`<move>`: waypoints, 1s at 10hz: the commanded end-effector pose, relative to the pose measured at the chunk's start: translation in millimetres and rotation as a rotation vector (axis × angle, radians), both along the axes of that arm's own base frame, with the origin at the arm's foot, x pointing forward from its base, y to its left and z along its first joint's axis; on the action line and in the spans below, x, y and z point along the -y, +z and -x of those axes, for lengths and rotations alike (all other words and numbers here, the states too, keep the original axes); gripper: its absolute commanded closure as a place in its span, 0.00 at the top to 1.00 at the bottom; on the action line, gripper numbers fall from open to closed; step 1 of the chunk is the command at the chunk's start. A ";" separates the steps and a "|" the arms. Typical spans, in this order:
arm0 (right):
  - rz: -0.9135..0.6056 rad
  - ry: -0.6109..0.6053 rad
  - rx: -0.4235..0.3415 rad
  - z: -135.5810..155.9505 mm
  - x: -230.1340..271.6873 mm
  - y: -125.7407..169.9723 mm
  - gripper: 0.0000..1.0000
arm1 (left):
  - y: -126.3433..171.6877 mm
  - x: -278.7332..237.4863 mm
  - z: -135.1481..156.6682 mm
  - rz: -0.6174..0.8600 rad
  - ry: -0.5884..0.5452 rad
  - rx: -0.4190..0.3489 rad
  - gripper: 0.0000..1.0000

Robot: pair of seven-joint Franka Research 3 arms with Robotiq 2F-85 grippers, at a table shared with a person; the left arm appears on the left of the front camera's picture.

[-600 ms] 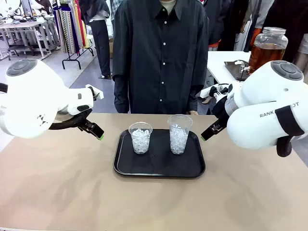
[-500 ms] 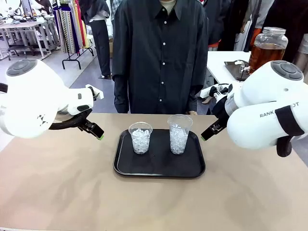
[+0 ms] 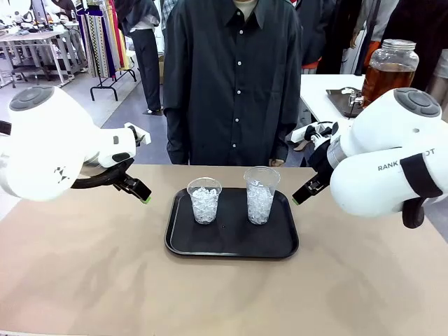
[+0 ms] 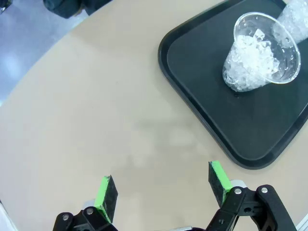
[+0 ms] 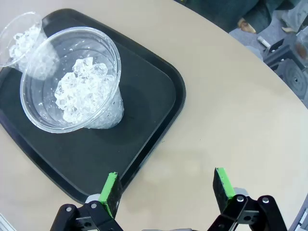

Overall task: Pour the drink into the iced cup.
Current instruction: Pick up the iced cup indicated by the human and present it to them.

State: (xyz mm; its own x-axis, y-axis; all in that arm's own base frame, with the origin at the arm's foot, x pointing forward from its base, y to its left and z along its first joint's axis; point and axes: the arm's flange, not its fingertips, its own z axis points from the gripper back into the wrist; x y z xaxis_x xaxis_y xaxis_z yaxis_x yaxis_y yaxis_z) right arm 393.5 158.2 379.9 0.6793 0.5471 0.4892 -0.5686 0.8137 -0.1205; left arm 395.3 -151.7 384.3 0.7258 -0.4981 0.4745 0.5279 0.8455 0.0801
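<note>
The drink (image 3: 387, 80) sits amber in a lidded jar (image 3: 394, 49) on a side bench (image 3: 316, 92), out beyond my right arm and well apart from the tray (image 3: 231, 248). That makes my right claw (image 5: 166, 186) the nearer one to it. The jar stands upright, but its base is hidden behind my arm, so I can't tell how it might be tipped or tapped. The tall cup (image 3: 261, 195) and short cup (image 3: 204, 200), both iced, stand upright on the tray between my claws, the tall one toward my right. My right claw and left claw (image 4: 162, 186) are both spread wide, holding and touching nothing, above the main bench (image 3: 84, 269).
</note>
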 end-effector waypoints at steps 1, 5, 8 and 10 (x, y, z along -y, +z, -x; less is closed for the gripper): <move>-0.003 -0.003 0.002 -0.3 1.1 1.4 1.00 | 1.9 -0.7 0.5 -0.005 -0.002 0.001 1.00; 0.000 0.000 0.000 0.0 0.0 0.0 1.00 | 0.0 0.0 0.0 0.000 0.000 0.000 1.00; -0.091 -0.003 -0.021 -8.1 9.6 37.7 1.00 | 34.4 3.2 -3.8 0.031 0.008 0.003 1.00; -0.208 0.007 -0.060 -15.2 22.3 74.2 1.00 | 71.6 6.8 -8.6 0.090 0.016 -0.002 1.00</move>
